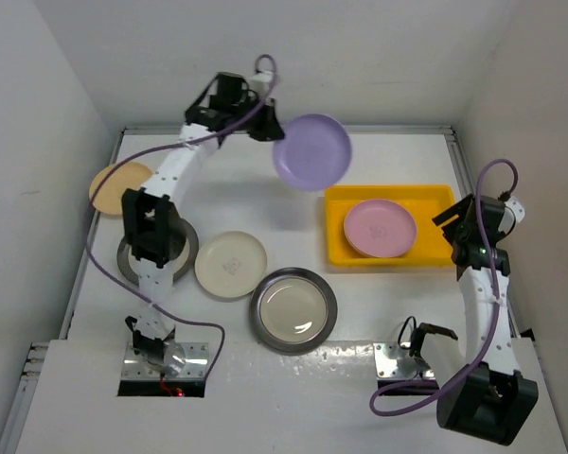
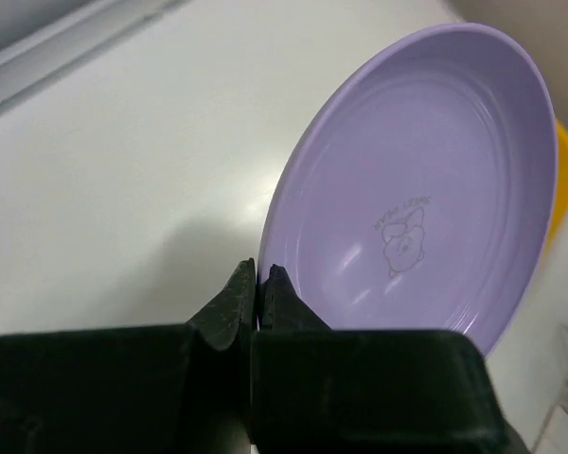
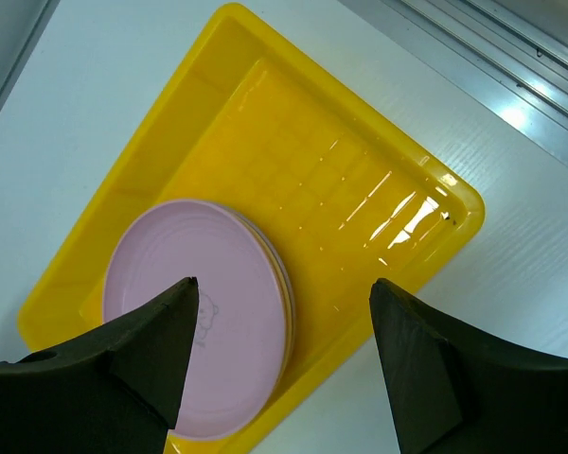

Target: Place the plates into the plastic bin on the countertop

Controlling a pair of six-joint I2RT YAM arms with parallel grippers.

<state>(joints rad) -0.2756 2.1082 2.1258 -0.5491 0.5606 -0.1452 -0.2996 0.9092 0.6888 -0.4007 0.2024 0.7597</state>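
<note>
The countertop (image 1: 265,203) is flat matte white, boxed in by plain white walls on the left, far and right sides. A metal strip (image 1: 293,357) runs along its near edge, where both arm bases are bolted.

The plastic bin (image 1: 434,200) lies on the right half, one long side toward the far wall. A pink plate (image 1: 380,228) lies in its middle on top of a small stack, whose rims show from the right wrist view. The rest of the bin floor is bare yellow.

The left gripper (image 2: 258,280) is pinched tight on the rim of a lilac plate (image 1: 311,151). It holds the plate tilted in the air, near the bin's far left corner and not over the bin floor.

The right gripper (image 3: 282,293) hangs above the bin with its fingers wide apart, gripping nothing, the pink plate off to their left.

Four plates lie on the left half:
- A pale orange plate (image 1: 114,184) sits against the left wall.
- A steel-rimmed plate (image 1: 186,249) is largely hidden under the left arm's links.
- A cream-white plate (image 1: 230,265) lies just to its right.
- A second steel-rimmed plate (image 1: 293,309) lies near the metal strip, close to the cream-white one.

Open white surface stretches between the cream-white plate and the bin, and along the far wall behind the bin. Purple cables loop off both arms.
</note>
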